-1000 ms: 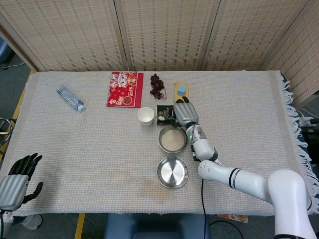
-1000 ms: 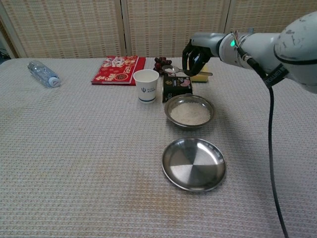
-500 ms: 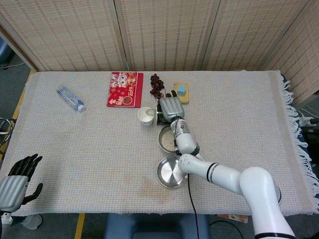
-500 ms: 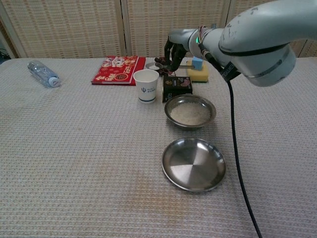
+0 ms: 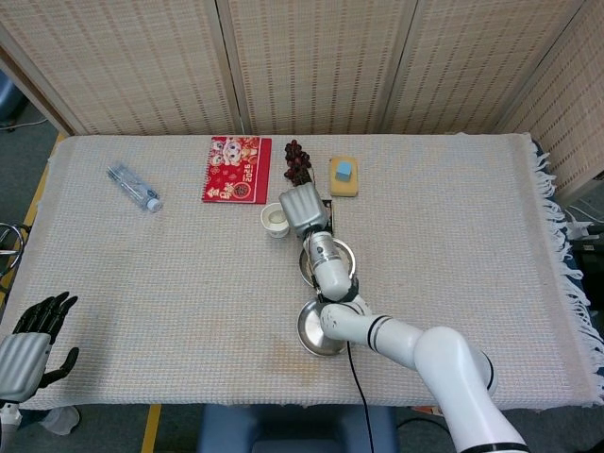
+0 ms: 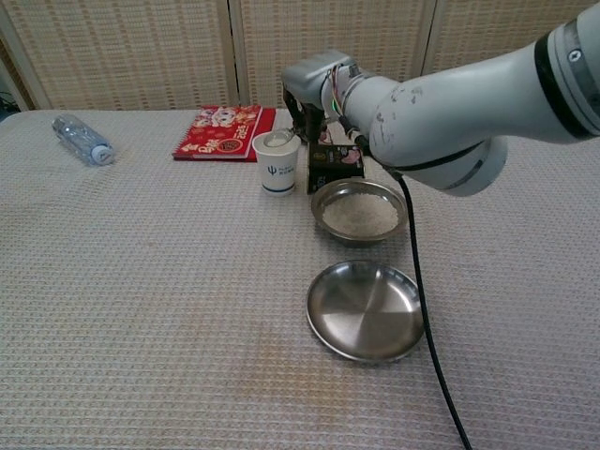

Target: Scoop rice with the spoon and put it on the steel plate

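The right hand [image 5: 302,208] is held over the far middle of the table [image 5: 491,245], just right of the white paper cup [image 6: 277,162], and a spoon [image 6: 278,138] is gripped in its curled fingers, its bowl sitting over the cup's mouth. A bowl of rice [image 6: 359,210] is seen just nearer and to the right of the cup, with the empty steel plate [image 6: 367,310] nearer still, apart from the bowl. A small dark box [image 6: 334,167] stands between the cup and the bowl's far rim. The left hand [image 5: 28,344] is found at the near left edge, off the cloth, its fingers spread and nothing grasped. Along the far side lie a water bottle [image 5: 133,187], a red booklet [image 5: 236,169], grapes [image 5: 297,160] and a yellow sponge [image 5: 344,176].
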You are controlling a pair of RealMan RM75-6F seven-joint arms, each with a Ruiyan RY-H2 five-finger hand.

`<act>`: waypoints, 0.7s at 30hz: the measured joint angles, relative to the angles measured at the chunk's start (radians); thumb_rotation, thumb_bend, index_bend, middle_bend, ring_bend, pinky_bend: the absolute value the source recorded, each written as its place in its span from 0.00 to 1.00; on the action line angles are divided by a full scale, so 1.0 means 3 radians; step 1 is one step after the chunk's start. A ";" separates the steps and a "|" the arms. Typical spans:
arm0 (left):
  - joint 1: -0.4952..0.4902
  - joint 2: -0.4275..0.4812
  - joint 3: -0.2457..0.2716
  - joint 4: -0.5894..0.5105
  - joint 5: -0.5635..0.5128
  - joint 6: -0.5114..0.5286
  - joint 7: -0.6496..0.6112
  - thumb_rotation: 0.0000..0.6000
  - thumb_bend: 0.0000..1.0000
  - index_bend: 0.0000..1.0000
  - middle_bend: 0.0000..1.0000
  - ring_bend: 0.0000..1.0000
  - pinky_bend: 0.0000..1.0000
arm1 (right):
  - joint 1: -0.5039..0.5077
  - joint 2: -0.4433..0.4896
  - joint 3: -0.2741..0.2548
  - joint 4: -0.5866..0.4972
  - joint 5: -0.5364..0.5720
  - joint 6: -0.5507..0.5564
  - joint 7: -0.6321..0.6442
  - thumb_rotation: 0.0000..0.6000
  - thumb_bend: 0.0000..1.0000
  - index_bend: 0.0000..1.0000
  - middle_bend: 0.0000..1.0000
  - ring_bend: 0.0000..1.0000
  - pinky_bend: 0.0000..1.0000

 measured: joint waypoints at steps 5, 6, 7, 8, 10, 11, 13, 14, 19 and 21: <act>0.0002 0.0005 0.0000 -0.0009 0.0009 0.0006 -0.0002 1.00 0.42 0.00 0.00 0.00 0.10 | 0.0026 -0.0089 -0.0216 0.0129 -0.0375 0.0135 -0.0347 1.00 0.38 0.94 0.56 0.14 0.01; 0.0003 0.0006 0.0001 -0.0011 0.0012 0.0008 -0.0007 1.00 0.42 0.00 0.00 0.00 0.10 | 0.0030 -0.0106 -0.0248 0.0152 -0.0425 0.0152 -0.0416 1.00 0.38 0.94 0.56 0.14 0.01; 0.0005 0.0009 0.0004 -0.0015 0.0019 0.0009 -0.0017 1.00 0.42 0.00 0.00 0.00 0.10 | 0.0033 -0.0124 -0.0278 0.0176 -0.0476 0.0168 -0.0485 1.00 0.38 0.94 0.56 0.14 0.01; 0.0006 0.0012 0.0008 -0.0017 0.0028 0.0011 -0.0025 1.00 0.42 0.00 0.00 0.00 0.10 | 0.0038 -0.0149 -0.0319 0.0211 -0.0550 0.0188 -0.0571 1.00 0.38 0.94 0.56 0.14 0.01; 0.0011 0.0018 0.0013 -0.0017 0.0044 0.0022 -0.0033 1.00 0.42 0.00 0.00 0.00 0.10 | 0.0045 -0.0187 -0.0380 0.0272 -0.0667 0.0215 -0.0698 1.00 0.38 0.94 0.56 0.14 0.01; 0.0013 0.0019 0.0015 -0.0014 0.0047 0.0023 -0.0037 1.00 0.42 0.00 0.00 0.00 0.10 | 0.0049 -0.0213 -0.0416 0.0316 -0.0736 0.0229 -0.0783 1.00 0.38 0.94 0.56 0.14 0.01; 0.0016 0.0021 0.0016 -0.0013 0.0055 0.0031 -0.0043 1.00 0.42 0.00 0.00 0.00 0.10 | 0.0055 -0.0252 -0.0461 0.0381 -0.0826 0.0249 -0.0912 1.00 0.38 0.94 0.56 0.14 0.01; 0.0017 0.0023 0.0015 -0.0013 0.0056 0.0035 -0.0044 1.00 0.42 0.00 0.00 0.00 0.10 | 0.0058 -0.0279 -0.0485 0.0424 -0.0881 0.0266 -0.0999 1.00 0.38 0.94 0.56 0.14 0.01; 0.0030 0.0030 0.0019 -0.0006 0.0069 0.0059 -0.0063 1.00 0.42 0.00 0.00 0.00 0.10 | 0.0059 -0.0370 -0.0549 0.0553 -0.1133 0.0365 -0.1300 1.00 0.38 0.94 0.56 0.14 0.02; 0.0032 0.0030 0.0019 -0.0003 0.0073 0.0060 -0.0066 1.00 0.42 0.00 0.00 0.00 0.10 | 0.0049 -0.0379 -0.0573 0.0574 -0.1237 0.0402 -0.1388 1.00 0.38 0.94 0.56 0.14 0.02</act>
